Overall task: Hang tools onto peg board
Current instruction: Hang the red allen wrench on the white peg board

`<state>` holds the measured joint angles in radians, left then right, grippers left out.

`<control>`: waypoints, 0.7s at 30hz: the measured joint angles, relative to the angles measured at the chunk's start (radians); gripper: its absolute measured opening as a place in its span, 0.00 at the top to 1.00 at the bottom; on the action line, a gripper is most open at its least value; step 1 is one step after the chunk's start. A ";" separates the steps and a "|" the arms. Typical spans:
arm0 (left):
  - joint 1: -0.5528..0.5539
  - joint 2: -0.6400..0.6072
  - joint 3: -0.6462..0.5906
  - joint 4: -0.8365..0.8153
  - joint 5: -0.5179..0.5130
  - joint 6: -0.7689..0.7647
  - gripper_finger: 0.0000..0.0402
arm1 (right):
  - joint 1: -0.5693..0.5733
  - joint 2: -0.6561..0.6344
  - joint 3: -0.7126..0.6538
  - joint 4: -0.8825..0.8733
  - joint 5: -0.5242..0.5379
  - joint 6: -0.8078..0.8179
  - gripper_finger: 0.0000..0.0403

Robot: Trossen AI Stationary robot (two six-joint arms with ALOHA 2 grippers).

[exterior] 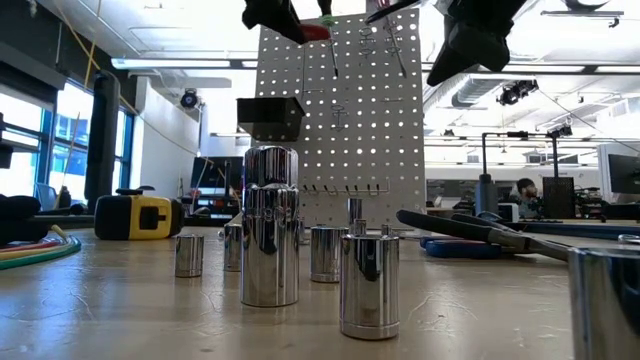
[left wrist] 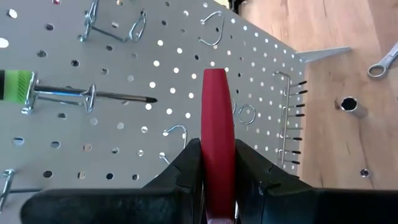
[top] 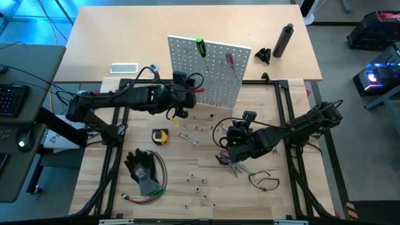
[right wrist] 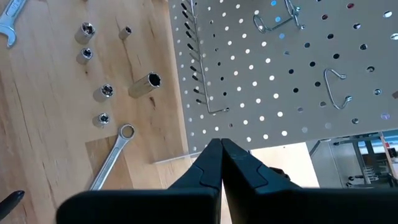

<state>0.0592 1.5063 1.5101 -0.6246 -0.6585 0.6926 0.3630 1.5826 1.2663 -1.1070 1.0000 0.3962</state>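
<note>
The peg board [top: 206, 72] stands upright at the table's far middle, with a small black bin [exterior: 270, 118] on its front. A green-handled screwdriver [left wrist: 81, 94] lies across two hooks on it, and a small red-handled one [top: 230, 60] hangs farther right. My left gripper [top: 192, 90] hovers just in front of the board, shut on a red-handled tool [left wrist: 217, 118]. My right gripper [right wrist: 222, 152] is shut and empty, above the table to the right of the board's front. My left gripper pinches the red handle's two sides [left wrist: 216, 163] between its fingers, which lie along the handle. The handle's rounded end [left wrist: 216, 78] sticks out past the fingertips toward the board. The tool is lifted clear of the table; its other end is hidden behind the gripper.
Chrome sockets [exterior: 270, 225] and silver wrenches [right wrist: 112, 158] are scattered before the board. A yellow tape measure [top: 160, 135], black gloves [top: 142, 167] with coloured wires, red-handled pliers [top: 230, 162] and black-framed glasses lie on the near table. A black bottle [top: 282, 40] stands far right.
</note>
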 joint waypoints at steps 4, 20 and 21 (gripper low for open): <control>-0.022 0.000 0.000 -0.020 -0.027 0.000 0.87 | 0.000 0.000 0.000 -0.004 0.000 0.000 1.00; -0.083 -0.177 0.000 -0.132 0.005 -0.110 0.87 | 0.000 0.000 0.000 -0.014 0.012 0.015 1.00; -0.083 -0.190 0.000 -0.148 0.020 -0.125 0.87 | 0.000 0.000 0.000 -0.014 0.014 0.015 1.00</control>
<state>-0.0238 1.3161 1.5101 -0.7729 -0.6389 0.5679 0.3630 1.5826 1.2663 -1.1213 1.0145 0.4110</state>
